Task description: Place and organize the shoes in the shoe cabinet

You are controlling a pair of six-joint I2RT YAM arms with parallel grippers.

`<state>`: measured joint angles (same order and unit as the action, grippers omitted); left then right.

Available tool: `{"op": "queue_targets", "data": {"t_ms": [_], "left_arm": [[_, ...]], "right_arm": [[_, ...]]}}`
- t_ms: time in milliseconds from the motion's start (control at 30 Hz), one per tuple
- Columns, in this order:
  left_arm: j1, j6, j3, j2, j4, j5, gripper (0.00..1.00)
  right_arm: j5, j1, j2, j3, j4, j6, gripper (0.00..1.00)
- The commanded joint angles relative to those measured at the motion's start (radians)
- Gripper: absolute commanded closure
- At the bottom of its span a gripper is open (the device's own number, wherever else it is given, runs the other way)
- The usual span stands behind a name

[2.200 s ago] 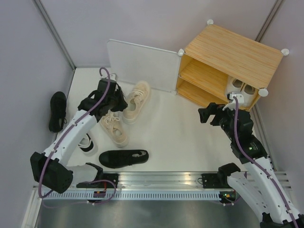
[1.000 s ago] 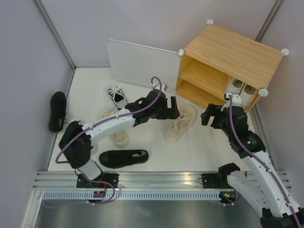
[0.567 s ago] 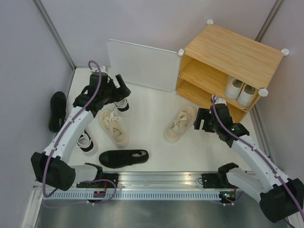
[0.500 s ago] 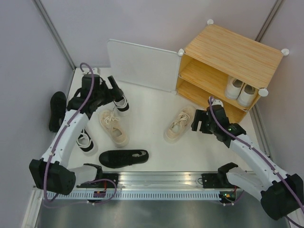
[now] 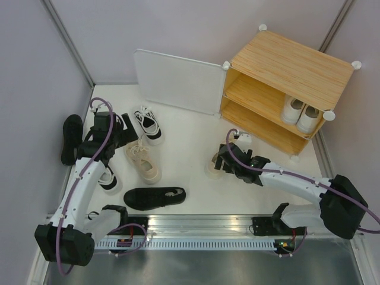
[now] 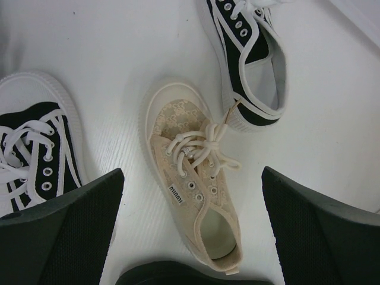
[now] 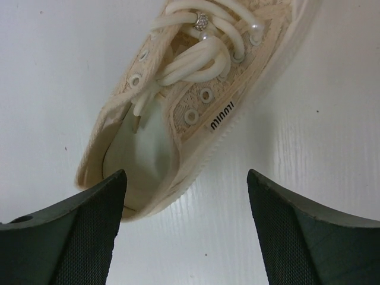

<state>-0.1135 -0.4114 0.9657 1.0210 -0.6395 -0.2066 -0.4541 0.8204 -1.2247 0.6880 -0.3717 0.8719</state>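
While the left pincer (image 6: 191, 172) and right pincer (image 7: 185, 173) gape over shoes (image 5: 142, 161), pale grey walls (image 5: 190, 29) enclose the white table (image 5: 190, 175).

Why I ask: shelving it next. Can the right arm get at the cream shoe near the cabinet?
Likely yes: the right pincer hangs open over the heel of the cream shoe, nothing between.

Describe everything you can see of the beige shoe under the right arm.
The beige shoe is a low lace-up sneaker of patterned woven fabric with a cream rubber sole. Its thick cream laces are tied in a bow and carry a small shiny bead; a little lettered tag sits on the side. It stands on its sole on the white table, empty, heel toward the wrist camera. The right arm's fingers stand open on either side of the heel; whether they touch it is unclear.
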Motion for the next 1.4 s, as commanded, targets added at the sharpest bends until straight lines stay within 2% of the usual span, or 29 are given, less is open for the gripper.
{"op": "queue_targets", "data": {"t_ms": [0, 200, 300, 600, 633, 733, 933, 1033, 1167, 1367], "left_arm": [[0.002, 0.046, -0.001, -0.018, 0.040, -0.039, 0.00], [0.002, 0.046, -0.002, -0.024, 0.043, -0.022, 0.00], [0.002, 0.046, -0.002, -0.027, 0.043, -0.010, 0.00], [0.002, 0.046, -0.007, -0.022, 0.047, 0.006, 0.00], [0.002, 0.045, -0.008, -0.022, 0.047, 0.004, 0.00], [0.002, 0.046, -0.010, -0.024, 0.047, 0.004, 0.00], [0.002, 0.046, -0.013, -0.018, 0.049, 0.009, 0.00], [0.002, 0.046, -0.013, -0.016, 0.050, 0.009, 0.00], [0.002, 0.046, -0.015, -0.016, 0.050, 0.009, 0.00], [0.002, 0.045, -0.016, -0.012, 0.051, 0.007, 0.00]], "right_arm": [[-0.115, 0.020, -0.082, 0.053, 0.047, 0.117, 0.15], [-0.147, 0.043, -0.177, 0.024, 0.054, 0.185, 0.25], [-0.158, 0.042, -0.188, -0.001, 0.068, 0.194, 0.35], [-0.158, 0.040, -0.242, -0.001, 0.080, 0.162, 0.77], [-0.159, 0.040, -0.243, 0.001, 0.074, 0.157, 0.86], [-0.193, 0.042, -0.216, 0.028, 0.033, 0.127, 0.99], [-0.291, 0.039, -0.085, 0.113, -0.076, 0.023, 0.99], [-0.285, 0.013, -0.018, 0.169, -0.091, -0.043, 0.99], [-0.258, -0.067, 0.053, 0.234, -0.098, -0.134, 0.99], [-0.201, -0.268, 0.048, 0.349, -0.064, -0.235, 0.99]]}}
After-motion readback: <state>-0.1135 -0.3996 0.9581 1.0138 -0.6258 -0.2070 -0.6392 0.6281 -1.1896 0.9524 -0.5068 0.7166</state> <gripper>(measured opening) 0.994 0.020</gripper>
